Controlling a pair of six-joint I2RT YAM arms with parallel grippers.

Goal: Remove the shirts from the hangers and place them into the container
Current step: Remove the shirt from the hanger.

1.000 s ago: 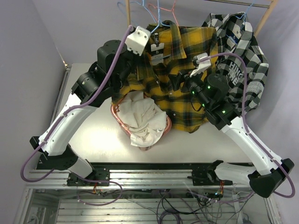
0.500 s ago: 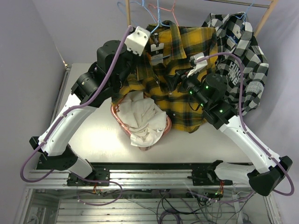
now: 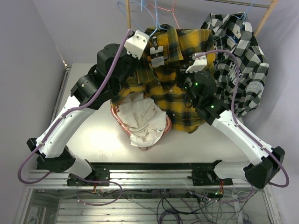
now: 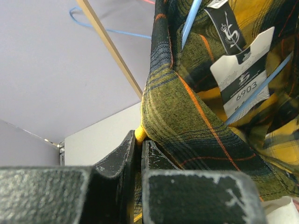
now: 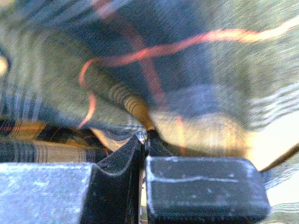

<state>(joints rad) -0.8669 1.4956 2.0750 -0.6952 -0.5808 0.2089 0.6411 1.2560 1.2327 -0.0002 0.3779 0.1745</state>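
The yellow-and-black plaid shirt (image 3: 170,79) hangs on a light blue hanger (image 4: 189,23) at the back middle. My left gripper (image 4: 138,140) is shut on a fold at the shirt's left edge (image 4: 187,116); in the top view it sits at the shirt's left side (image 3: 140,70). My right gripper (image 5: 144,136) is shut on a pinch of the same plaid cloth (image 5: 140,93), pressed into the shirt's right front (image 3: 187,88). The salmon-pink container (image 3: 117,116) stands below, holding a white shirt (image 3: 142,119). A black-and-white checked shirt (image 3: 238,60) hangs to the right.
Empty blue and pink-red hangers (image 3: 159,9) hang at the top of the rack. A wooden pole (image 3: 127,14) rises on the left, seen close in the left wrist view (image 4: 110,46), and another pole (image 3: 264,18) on the right. A white paper tag (image 4: 243,74) hangs inside the plaid collar.
My right gripper has pushed left into the plaid shirt and gone from open to shut on its cloth. The shirt has bunched and shifted slightly. The left gripper has kept its hold.
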